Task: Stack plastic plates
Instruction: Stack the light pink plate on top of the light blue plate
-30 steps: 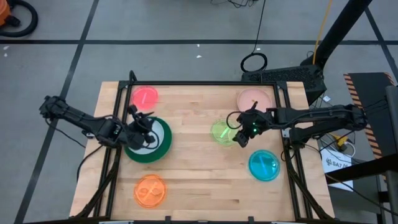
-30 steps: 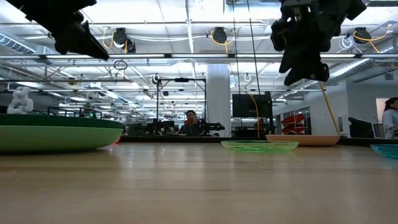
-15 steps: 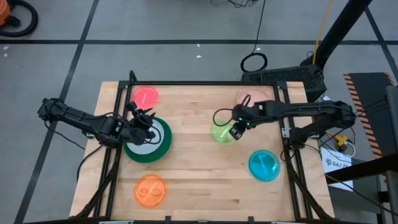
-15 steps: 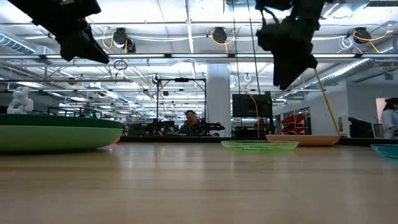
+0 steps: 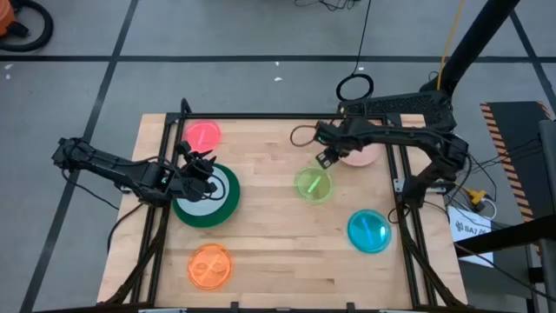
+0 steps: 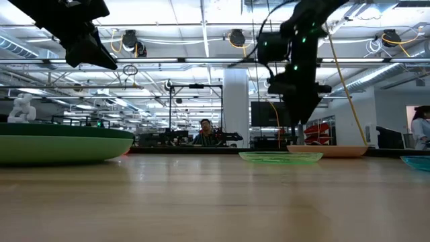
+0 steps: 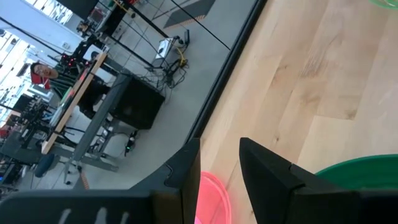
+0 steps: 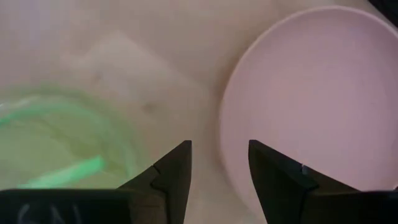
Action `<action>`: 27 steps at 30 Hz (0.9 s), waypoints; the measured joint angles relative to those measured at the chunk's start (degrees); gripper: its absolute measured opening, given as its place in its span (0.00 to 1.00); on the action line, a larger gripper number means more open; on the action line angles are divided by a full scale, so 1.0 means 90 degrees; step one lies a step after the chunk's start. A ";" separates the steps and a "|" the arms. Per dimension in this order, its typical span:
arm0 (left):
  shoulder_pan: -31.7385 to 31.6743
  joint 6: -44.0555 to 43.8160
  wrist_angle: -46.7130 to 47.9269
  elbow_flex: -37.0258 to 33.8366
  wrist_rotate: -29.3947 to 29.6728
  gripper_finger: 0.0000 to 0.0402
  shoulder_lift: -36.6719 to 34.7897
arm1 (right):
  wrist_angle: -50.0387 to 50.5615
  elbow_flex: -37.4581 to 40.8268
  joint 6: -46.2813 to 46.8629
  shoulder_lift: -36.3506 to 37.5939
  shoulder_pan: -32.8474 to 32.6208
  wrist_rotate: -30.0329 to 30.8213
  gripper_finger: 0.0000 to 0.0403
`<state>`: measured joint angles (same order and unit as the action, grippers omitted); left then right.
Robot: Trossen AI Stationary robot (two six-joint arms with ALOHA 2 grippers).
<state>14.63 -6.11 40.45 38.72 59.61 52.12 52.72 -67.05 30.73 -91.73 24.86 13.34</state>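
My right gripper [image 5: 323, 159] hangs open above the table between the salmon plate [image 5: 356, 155] and the translucent lime plate [image 5: 314, 185]. In its wrist view the open fingers stand over the salmon plate's near rim [image 8: 227, 143], with the lime plate [image 8: 56, 149] beside. My left gripper [image 5: 189, 158] is open and empty, raised over the far-left rim of the large dark green plate [image 5: 228, 209], which has a pale round centre. The red-pink plate [image 5: 202, 134], blue plate [image 5: 369, 230] and orange plate [image 5: 209, 265] lie flat on the table.
The low view shows both grippers [image 6: 300, 117] [image 6: 94, 57] well above the tabletop. A black frame rail [image 5: 287, 116] runs along the table's far edge. Bare wood [image 5: 278, 243] lies between the orange and blue plates. A person sits in the room far behind the table.
My right gripper has swung from above the lime plate toward the table's far edge, ending beside the salmon plate, and its arm has turned about. The plates have stayed where they were.
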 joint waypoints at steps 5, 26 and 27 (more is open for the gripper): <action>0.0001 0.0028 0.0005 0.0000 0.0000 0.30 0.0000 | -0.0593 0.0000 -0.0306 -0.0508 0.0470 -0.0449 0.37; 0.0001 0.0043 0.0061 0.0000 -0.0002 0.30 0.0000 | -0.1207 0.0002 -0.0351 -0.1459 0.0858 -0.0291 0.33; 0.0001 0.0044 0.0061 0.0000 -0.0002 0.30 0.0000 | -0.1222 0.0002 -0.0351 -0.1459 0.0858 -0.0291 0.32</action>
<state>14.64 -5.72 40.99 38.72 59.59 52.12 41.72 -67.02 27.57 -104.86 32.58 10.72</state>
